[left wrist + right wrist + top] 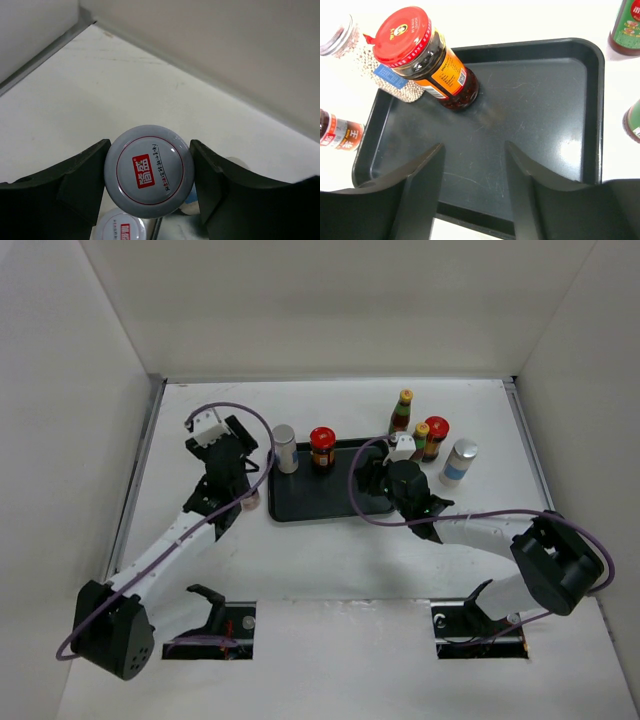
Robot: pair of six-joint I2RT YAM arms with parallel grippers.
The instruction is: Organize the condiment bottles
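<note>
I take the black tray (310, 502), at the middle of the white worktop (330, 570), as reference for all positions. The left arm (170, 540) reaches to the tray's left side. The right arm (480, 530) reaches over its right half.

Left jaws: closed against both sides of a silver-lidded jar (149, 170), just left of the tray. A second silver lid (120, 229) shows below it in the left wrist view. Right jaws: wide apart and empty, above the tray's bare near floor.

On the tray: one red-capped jar (427, 60), toward the rear left. A pale-filled jar (285, 448) stands at the tray's rear left corner. I cannot tell whether it is on the tray or just off it.

Off the tray, to its right and rear:
- a taller yellow-capped bottle (402, 412)
- a shorter yellow-capped bottle (420, 440)
- a second red-capped jar (435, 438)
- a white-blue bottle (458, 462)

Assuming the tray is the collection point, I judge the task to be at an early stage. One bottle is confirmed placed, one is in the grip, and most are left to move.
</note>
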